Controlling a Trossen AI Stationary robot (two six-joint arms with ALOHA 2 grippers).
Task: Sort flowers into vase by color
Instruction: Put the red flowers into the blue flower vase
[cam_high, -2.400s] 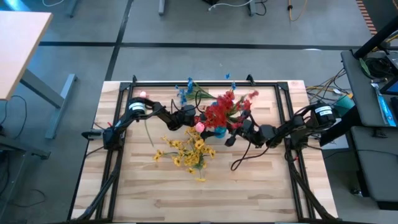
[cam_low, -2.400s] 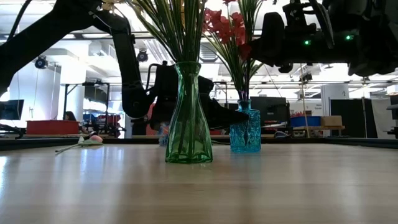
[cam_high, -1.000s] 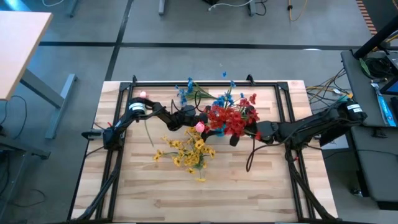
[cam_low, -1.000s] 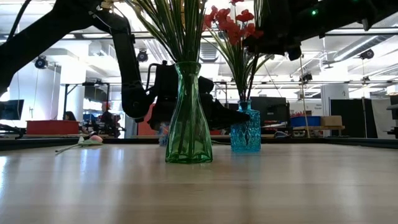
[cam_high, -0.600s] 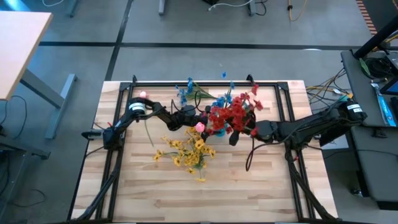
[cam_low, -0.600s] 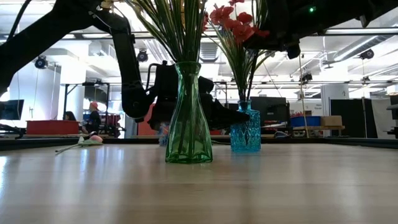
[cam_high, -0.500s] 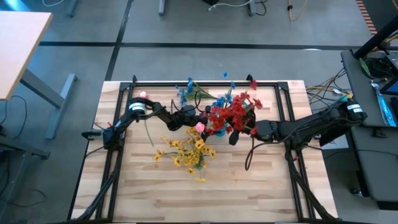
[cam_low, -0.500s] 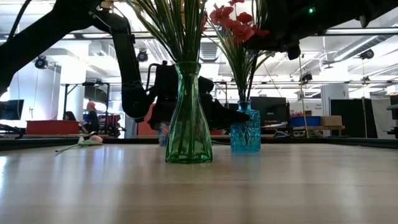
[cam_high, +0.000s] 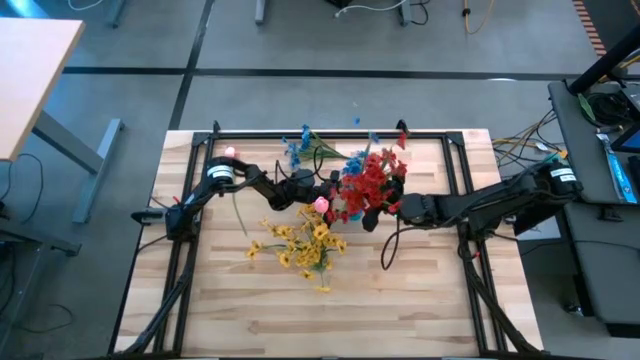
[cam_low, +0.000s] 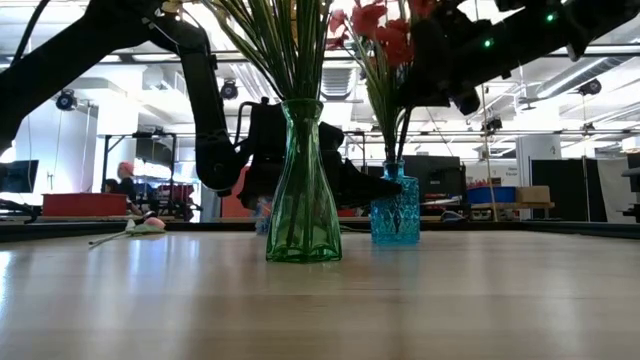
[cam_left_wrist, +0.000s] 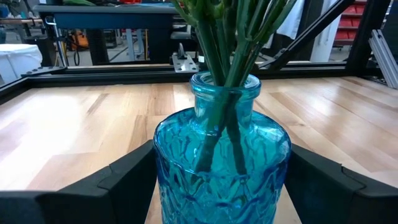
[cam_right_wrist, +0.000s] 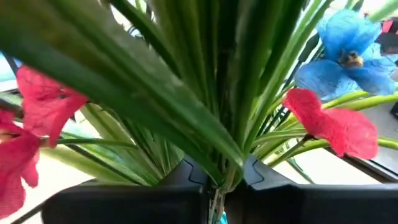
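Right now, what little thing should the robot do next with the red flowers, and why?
Probably let go of them. The right gripper is shut on the red flowers, whose stems already stand in the blue vase, and the left gripper brackets that vase. The bunch has the vase to stand in, so the gripper can let go now.

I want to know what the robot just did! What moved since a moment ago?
The right gripper, pinching the red flowers' stems, turned and dipped a little, and the blooms swung with it above the blue vase. The left gripper kept bracketing that vase. The green vase, yellow flowers and pink bud stayed put.
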